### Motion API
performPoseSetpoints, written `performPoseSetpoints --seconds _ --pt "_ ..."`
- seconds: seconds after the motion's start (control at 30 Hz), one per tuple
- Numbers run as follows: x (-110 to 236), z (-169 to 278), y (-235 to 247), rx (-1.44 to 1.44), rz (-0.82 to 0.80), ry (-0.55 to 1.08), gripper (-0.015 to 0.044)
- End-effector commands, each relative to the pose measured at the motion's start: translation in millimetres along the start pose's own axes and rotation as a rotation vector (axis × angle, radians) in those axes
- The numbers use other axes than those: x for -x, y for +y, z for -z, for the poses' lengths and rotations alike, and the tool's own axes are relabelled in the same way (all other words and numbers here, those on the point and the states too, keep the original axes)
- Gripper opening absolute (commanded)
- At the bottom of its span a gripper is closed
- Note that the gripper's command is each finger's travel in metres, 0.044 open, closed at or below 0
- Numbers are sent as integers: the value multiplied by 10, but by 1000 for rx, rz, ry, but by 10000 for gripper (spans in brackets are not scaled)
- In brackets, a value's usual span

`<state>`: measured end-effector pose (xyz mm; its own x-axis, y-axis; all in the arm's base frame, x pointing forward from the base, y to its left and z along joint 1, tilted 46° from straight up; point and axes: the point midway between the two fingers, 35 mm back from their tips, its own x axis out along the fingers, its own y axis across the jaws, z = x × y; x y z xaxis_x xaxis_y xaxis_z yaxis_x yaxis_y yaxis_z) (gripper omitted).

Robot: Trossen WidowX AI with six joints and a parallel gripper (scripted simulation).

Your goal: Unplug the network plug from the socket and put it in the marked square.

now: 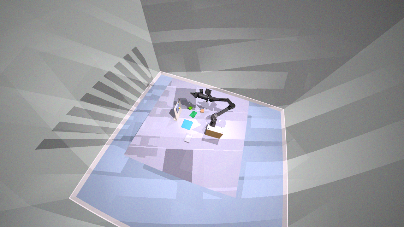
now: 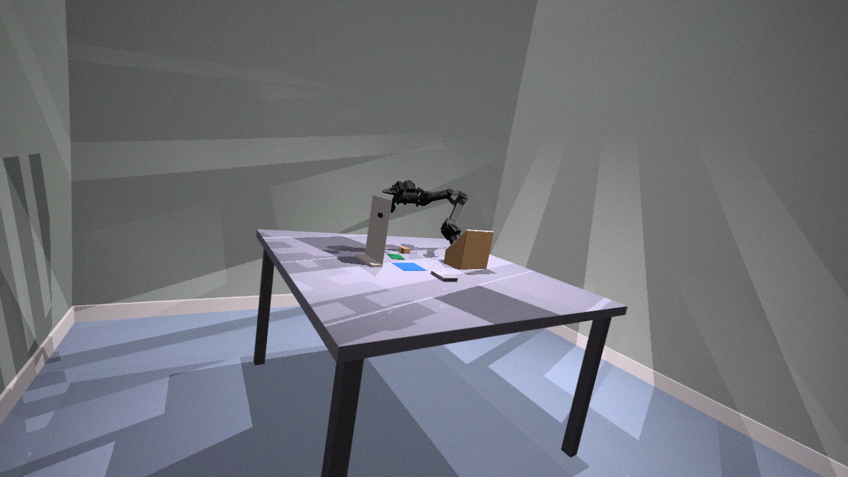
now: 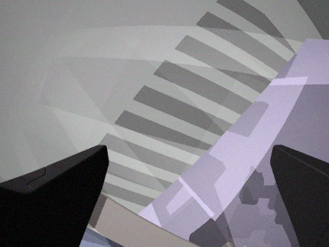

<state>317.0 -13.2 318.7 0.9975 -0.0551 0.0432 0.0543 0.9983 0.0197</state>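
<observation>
The upright panel [image 1: 176,114] [image 2: 378,228] [image 3: 151,233] stands on the table left of the arm. The plug [image 1: 179,107], grey with a yellow part, sits in the panel's socket on the face turned towards the arm; the exterior view shows only the panel's back. My gripper [image 1: 193,93] [image 2: 387,191] [image 3: 191,156] is open and empty. It hangs above and behind the panel's top edge, apart from the plug. A flat green square [image 1: 193,113] [image 2: 395,256] and a flat blue square [image 1: 187,124] [image 2: 409,266] lie on the table in front of the panel.
A small green block [image 1: 191,107], a small orange block [image 1: 202,110] [image 2: 405,250] and a flat white block [image 1: 188,137] [image 2: 444,275] lie near the squares. A brown box [image 1: 213,132] [image 2: 469,250] stands at the arm's base. A beige patch shows low in the wrist view.
</observation>
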Motion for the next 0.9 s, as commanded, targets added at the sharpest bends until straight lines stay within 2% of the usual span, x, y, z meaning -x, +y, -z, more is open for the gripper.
performPoseSetpoints --seconds 0.0,0.27,0.87 --pt "-1 10 4 -4 -2 1 374" --pt "-15 462 189 -168 -69 59 164" --pt "265 1517 606 -565 -194 247 156"
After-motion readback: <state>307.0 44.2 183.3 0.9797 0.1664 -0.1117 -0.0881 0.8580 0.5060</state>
